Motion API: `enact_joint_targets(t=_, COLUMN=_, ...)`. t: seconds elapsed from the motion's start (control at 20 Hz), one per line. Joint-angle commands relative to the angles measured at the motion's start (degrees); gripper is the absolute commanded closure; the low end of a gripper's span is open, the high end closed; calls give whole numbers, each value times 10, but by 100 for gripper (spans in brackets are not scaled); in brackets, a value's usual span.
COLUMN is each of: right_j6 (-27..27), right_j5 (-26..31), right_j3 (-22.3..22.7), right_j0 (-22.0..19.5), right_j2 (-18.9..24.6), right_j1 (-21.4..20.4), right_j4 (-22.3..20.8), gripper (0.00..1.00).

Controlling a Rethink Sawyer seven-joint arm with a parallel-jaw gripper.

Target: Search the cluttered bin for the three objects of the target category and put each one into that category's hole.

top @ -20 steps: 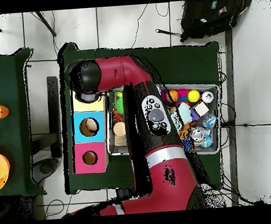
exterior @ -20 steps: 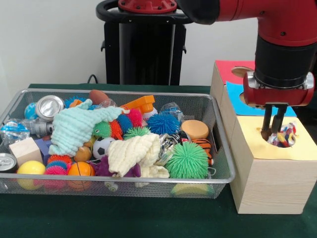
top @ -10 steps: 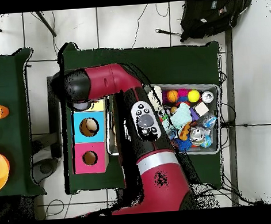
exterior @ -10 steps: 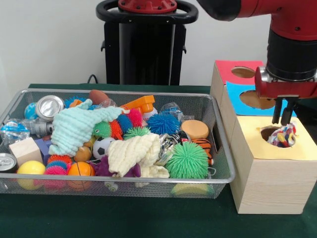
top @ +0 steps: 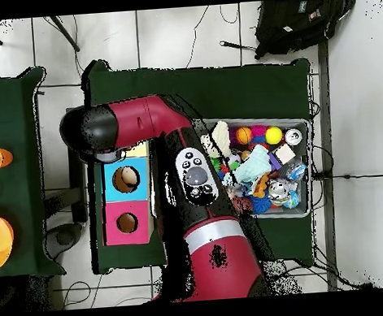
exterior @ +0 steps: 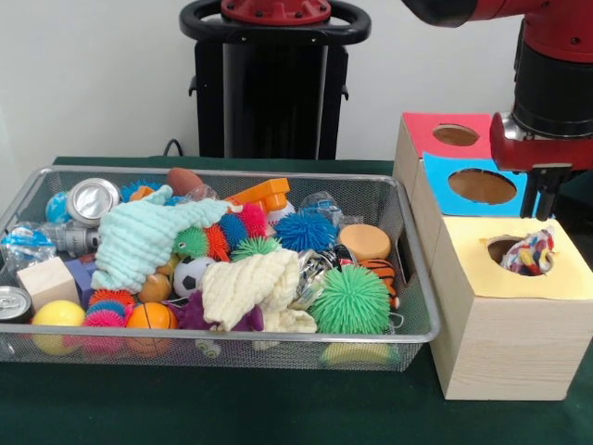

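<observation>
A multicoloured rope toy (exterior: pixel 529 252) sticks out of the round hole in the yellow top of the wooden box (exterior: pixel 505 343). My gripper (exterior: pixel 544 197) hangs a little above and behind that hole, closed, with nothing between its fingers. The wire bin (exterior: pixel 414 278) to the left holds spiky rubber balls, a green one (exterior: pixel 350 298) at the front. Also in it are two folded cloths (exterior: pixel 248 286), cans, small balls and blocks. In the overhead view the arm's end (top: pixel 91 137) covers the yellow section and hides the gripper.
Behind the yellow section are a blue section with its hole (exterior: pixel 482 186) and a red one with its hole (exterior: pixel 455 135). The black pedestal (exterior: pixel 273 88) stands behind the bin. In the overhead view the arm (top: pixel 192 181) lies across the bin's left part.
My gripper has moved back from the yellow hole and shifted right, leaving the rope toy in the hole. Overhead, the arm's end has swung left.
</observation>
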Motion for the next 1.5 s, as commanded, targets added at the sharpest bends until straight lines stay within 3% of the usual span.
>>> enact_joint_targets(t=0.05, right_j6=44, right_j5=-38, right_j3=47, right_j0=-5, right_j2=-4, right_j1=8, right_j4=1, gripper=100)
enact_joint_targets(t=1.05, right_j6=23, right_j5=-79, right_j3=-2, right_j0=-8, right_j2=-9, right_j1=74, right_j4=-22, gripper=100)
enact_joint_targets(t=1.5, right_j6=24, right_j5=-100, right_j3=11, right_j0=-9, right_j2=-11, right_j1=75, right_j4=-28, gripper=100)
